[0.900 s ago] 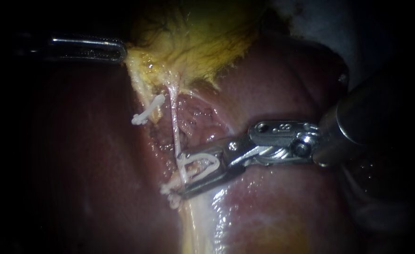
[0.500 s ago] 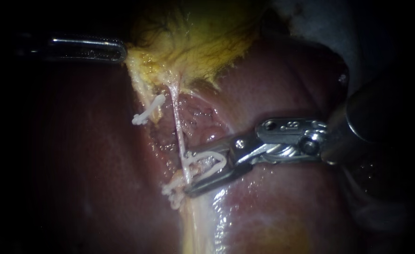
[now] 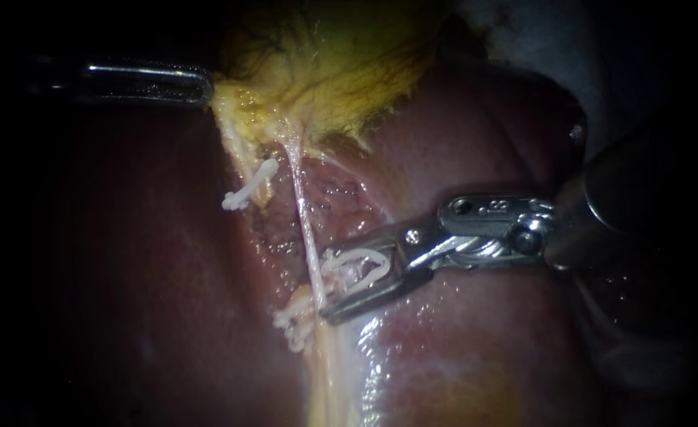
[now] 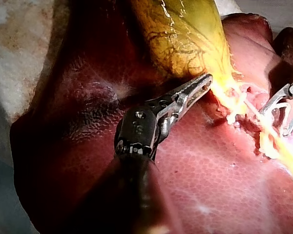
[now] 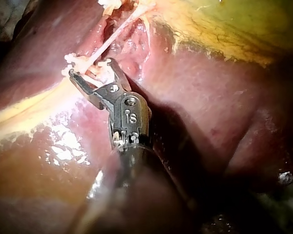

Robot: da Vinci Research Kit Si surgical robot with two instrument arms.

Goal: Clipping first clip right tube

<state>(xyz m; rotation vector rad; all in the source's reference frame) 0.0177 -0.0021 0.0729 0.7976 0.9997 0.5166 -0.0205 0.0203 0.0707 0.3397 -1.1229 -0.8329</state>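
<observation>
The right tube [image 3: 301,213] is a thin pale strand. It runs from the yellow base of the gallbladder [image 3: 325,71] down across raw red tissue to a pale band at its lower end.

Near that lower end, the right tube crosses the mouth of the right instrument [image 3: 323,286]. The tube lies at the claw tips. The endoscope view does not show whether it sits inside the claw or just ahead of it. In the right wrist view the strand [image 5: 112,36] likewise reaches the claw tips [image 5: 90,67].

The right claw stands spread and grasps a loaded clip [image 3: 360,265]. This is a white clip, with one leg along each half of the claw.

A lower clip [image 3: 292,323] lies just beside the tube, below the claw. An upper clip [image 3: 250,186] sits to the left on a yellow strand, apart from the right tube.

The left instrument [image 3: 205,85] enters level from the left. Its claw is clenched on the gallbladder edge, which the left wrist view [image 4: 207,79] confirms.

The liver [image 3: 459,142] surrounds the field.
</observation>
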